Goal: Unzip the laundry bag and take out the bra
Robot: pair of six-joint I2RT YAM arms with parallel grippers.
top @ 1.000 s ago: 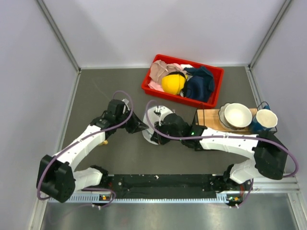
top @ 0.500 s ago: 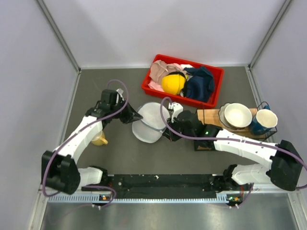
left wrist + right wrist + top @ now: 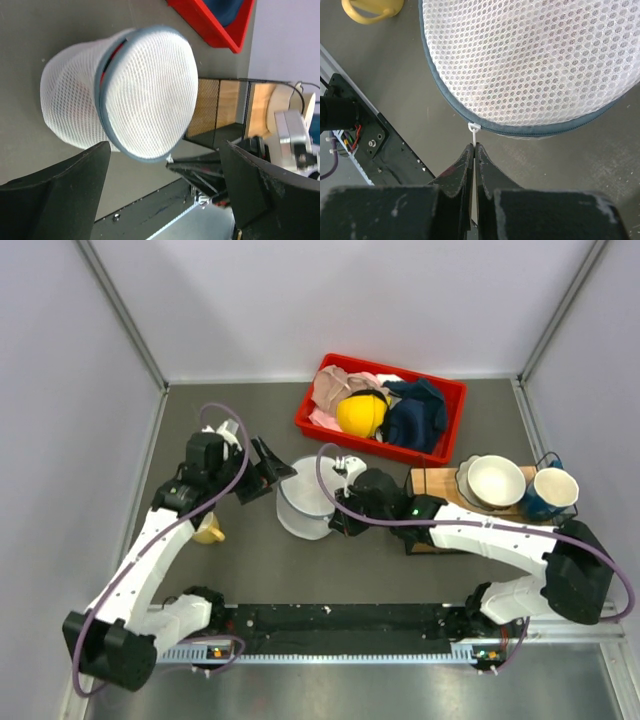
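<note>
The laundry bag [image 3: 303, 508], a white mesh ball with a grey-blue zip seam, lies on the dark table between my arms. Its two halves [image 3: 150, 90] stand slightly apart along the seam. A sliver of the red bra [image 3: 119, 48] shows in that gap. My left gripper [image 3: 268, 468] hangs open just left of the bag, fingers [image 3: 55, 195] spread wide and touching nothing. My right gripper [image 3: 474, 148] is shut on the white zipper pull [image 3: 474, 129] at the bag's near edge [image 3: 530, 60].
A red bin [image 3: 455, 398] at the back holds beige-pink and navy cloths and a yellow cap-like thing [image 3: 362, 413]. A wooden board with a wire rack, white bowl [image 3: 497, 480] and cup [image 3: 555, 488] is at right. A small yellow object [image 3: 208, 532] lies by the left arm.
My left gripper has opened, let go of the bag and drawn back to the left. The bag has tipped and shifted slightly. My right gripper stays shut on the pull.
</note>
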